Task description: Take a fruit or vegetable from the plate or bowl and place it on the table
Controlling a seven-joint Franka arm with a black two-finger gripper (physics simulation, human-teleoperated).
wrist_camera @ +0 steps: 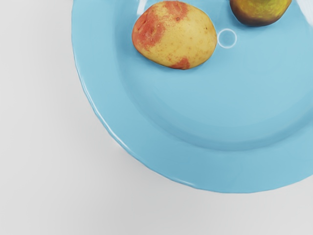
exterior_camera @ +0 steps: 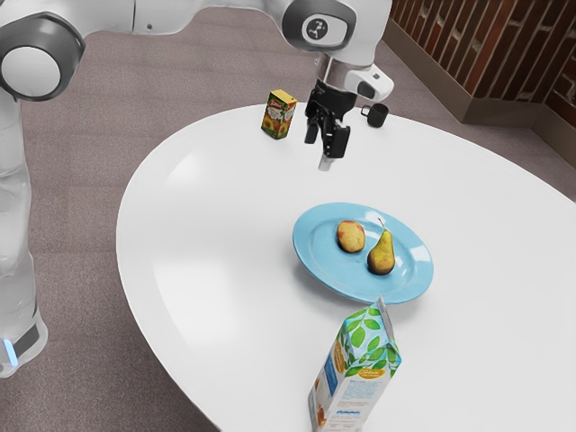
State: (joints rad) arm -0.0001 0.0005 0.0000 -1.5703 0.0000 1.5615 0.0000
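Observation:
My gripper [exterior_camera: 323, 139] is high above the table in the exterior view, its two black fingers apart with nothing between them. A blue plate [exterior_camera: 317, 261] rests on the table nearer that camera. It holds a yellow-red potato-like item [exterior_camera: 351, 237] and, beside it, a green-brown pear [exterior_camera: 382, 255] with its stem up. In the wrist view, the potato-like item [wrist_camera: 175, 35] lies on the plate [wrist_camera: 161, 159], and part of the pear [wrist_camera: 260, 10] shows at the picture's edge.
On the white round table [exterior_camera: 207, 234], a patterned carton [exterior_camera: 358, 369] stands close to the plate. Behind the gripper are a small yellow-green box [exterior_camera: 279, 115] and a black mug [exterior_camera: 377, 115]. A small pale piece [exterior_camera: 326, 163] appears just below the fingers.

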